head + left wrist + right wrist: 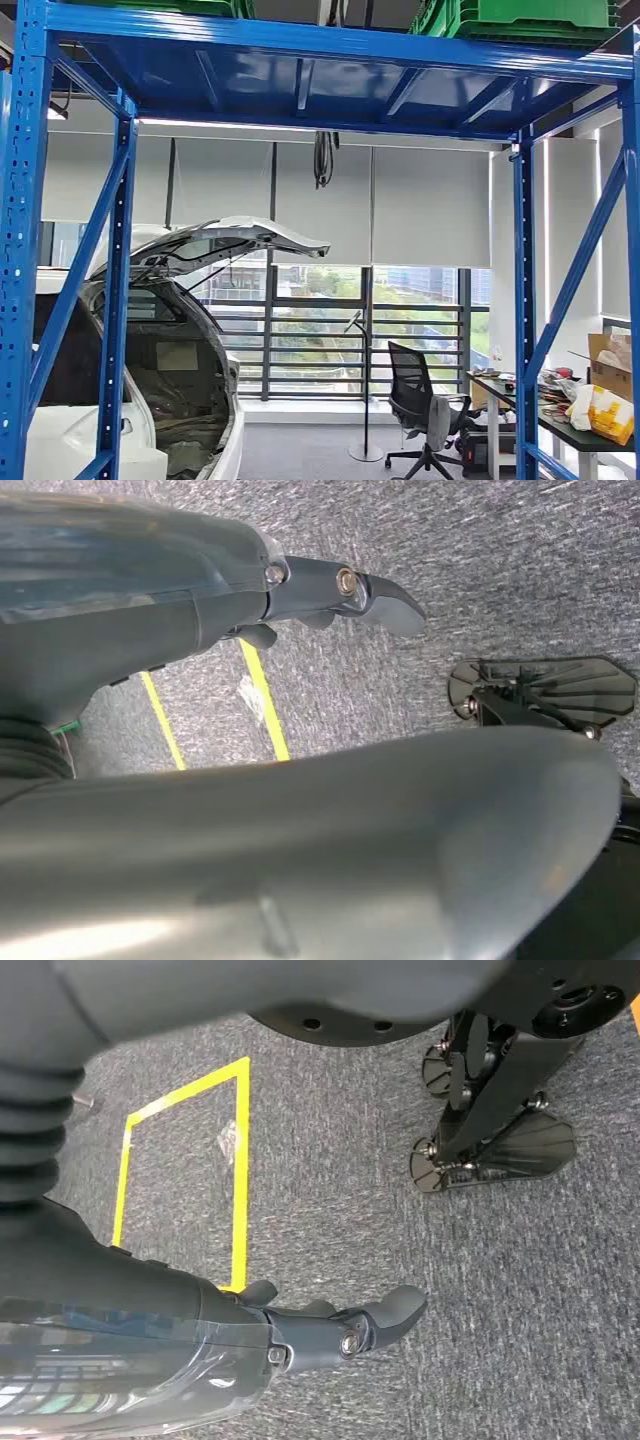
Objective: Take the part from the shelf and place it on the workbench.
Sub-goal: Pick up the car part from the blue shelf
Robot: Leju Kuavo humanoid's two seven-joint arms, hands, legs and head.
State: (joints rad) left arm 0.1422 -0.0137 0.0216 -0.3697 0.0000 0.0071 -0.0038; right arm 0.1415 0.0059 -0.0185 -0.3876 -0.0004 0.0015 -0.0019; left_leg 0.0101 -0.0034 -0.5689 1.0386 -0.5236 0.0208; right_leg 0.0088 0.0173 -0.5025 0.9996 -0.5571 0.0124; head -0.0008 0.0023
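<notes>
A blue steel shelf (340, 55) stands right in front of me, its upper deck above my line of sight. Green crates (528, 18) sit on that deck at the right, and another green crate (151, 6) at the left. My left hand (317, 590) hangs over grey carpet with its fingers stretched out and nothing in them. Over the same carpet hangs my right hand (332, 1330), fingers straight and holding nothing.
Through the shelf frame I see a white car (151, 400) with its tailgate raised at the left, a black office chair (419, 405) and a cluttered table (562, 428) at the right. Yellow tape lines (240, 1160) mark a square on the floor.
</notes>
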